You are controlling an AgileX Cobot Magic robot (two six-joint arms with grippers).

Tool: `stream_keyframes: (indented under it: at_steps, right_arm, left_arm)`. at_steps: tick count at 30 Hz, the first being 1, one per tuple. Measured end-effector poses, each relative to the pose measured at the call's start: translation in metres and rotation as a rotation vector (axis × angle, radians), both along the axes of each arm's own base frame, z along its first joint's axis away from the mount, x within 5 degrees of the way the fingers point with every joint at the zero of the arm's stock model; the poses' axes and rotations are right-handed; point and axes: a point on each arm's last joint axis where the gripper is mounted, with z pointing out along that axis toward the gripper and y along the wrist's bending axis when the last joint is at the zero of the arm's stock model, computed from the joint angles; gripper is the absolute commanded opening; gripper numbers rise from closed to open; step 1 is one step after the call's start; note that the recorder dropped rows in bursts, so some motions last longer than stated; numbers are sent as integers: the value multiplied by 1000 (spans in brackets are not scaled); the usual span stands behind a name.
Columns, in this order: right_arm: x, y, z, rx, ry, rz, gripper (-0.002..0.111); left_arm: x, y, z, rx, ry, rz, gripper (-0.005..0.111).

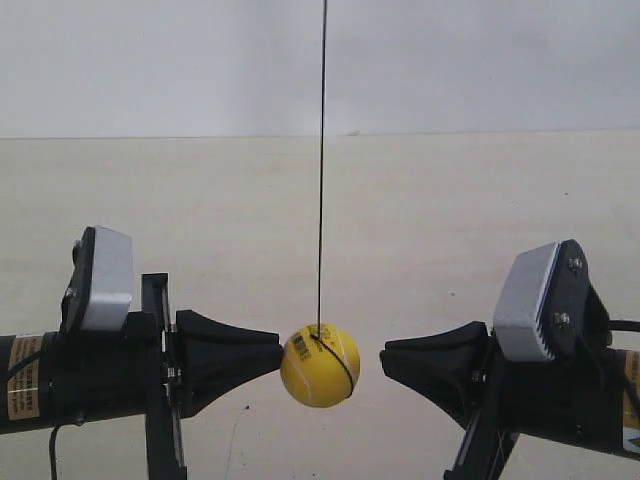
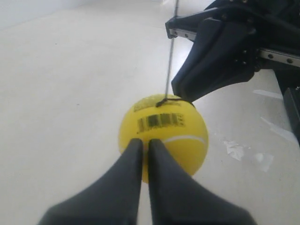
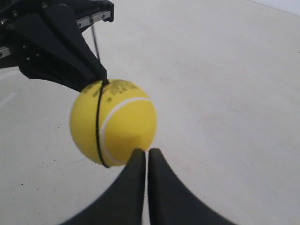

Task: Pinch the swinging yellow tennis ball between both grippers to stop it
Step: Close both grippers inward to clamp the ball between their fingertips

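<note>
The yellow tennis ball point(image 1: 320, 366) hangs on a thin black string point(image 1: 322, 150) well above the pale table, between both grippers. My left gripper point(image 1: 278, 355), on the arm at the exterior view's left, is shut and its tips rest against the ball's barcode side. In the left wrist view the ball point(image 2: 164, 133) sits right at this gripper point(image 2: 145, 143). My right gripper point(image 1: 384, 356) is shut too, with a small gap to the ball. In the right wrist view the ball point(image 3: 117, 124) lies slightly to one side of this gripper point(image 3: 144, 152).
A pale tabletop point(image 1: 450, 200) stretches back to a white wall point(image 1: 480, 60). Whitish scuff marks point(image 2: 243, 152) show on the table beneath the right arm. Each arm carries a grey-white box point(image 1: 105, 278) behind its jaws.
</note>
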Motion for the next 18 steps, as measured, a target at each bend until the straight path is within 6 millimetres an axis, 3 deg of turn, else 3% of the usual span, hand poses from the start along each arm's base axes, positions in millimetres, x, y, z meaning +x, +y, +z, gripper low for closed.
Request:
stream_keyframes:
  at_steps: [18]
  right_arm:
    - [0, 0, 0, 1, 0, -2, 0]
  left_arm:
    - [-2, 0, -1, 11, -2, -24, 5]
